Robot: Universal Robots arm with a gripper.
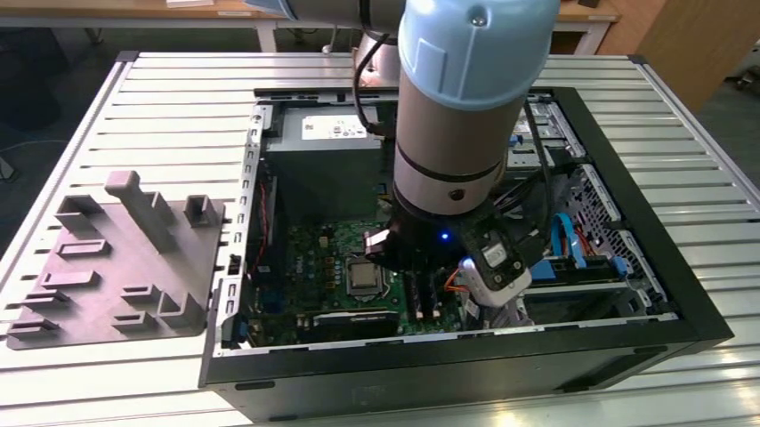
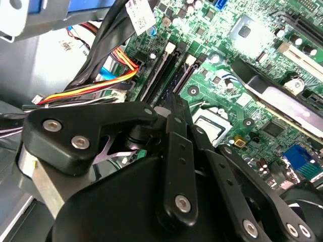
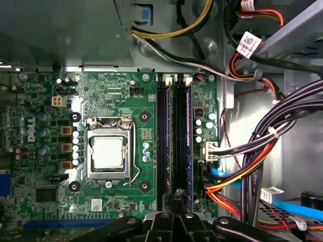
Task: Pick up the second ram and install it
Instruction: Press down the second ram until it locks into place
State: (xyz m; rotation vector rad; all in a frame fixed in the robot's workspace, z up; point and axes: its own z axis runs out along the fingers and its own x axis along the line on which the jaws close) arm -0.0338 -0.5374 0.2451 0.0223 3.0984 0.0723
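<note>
Black angular gripper (image 3: 176, 214) low over the glossy green motherboard (image 3: 126, 101), fingers shut on nothing, thin bluish second ram (image 3: 189, 136) upright in long black slots (image 3: 161, 141), lower centre of exterior view, slatted metal tabletop (image 1: 178, 133).

— What's the counter (image 1: 178, 116) made of?
— Ribbed metal slats, pale and matt. The computer case (image 1: 475, 360) has dull black walls.
— And inside it?
— A glossy green circuit board (image 3: 45, 101) with a shiny metal socket frame (image 3: 108, 151), and smooth plastic-coated cables (image 3: 282, 121).
— The hand (image 2: 174, 118)?
— Matt black links with bright metal screws.
— The arm (image 1: 469, 98)?
— Smooth, light blue.
</note>
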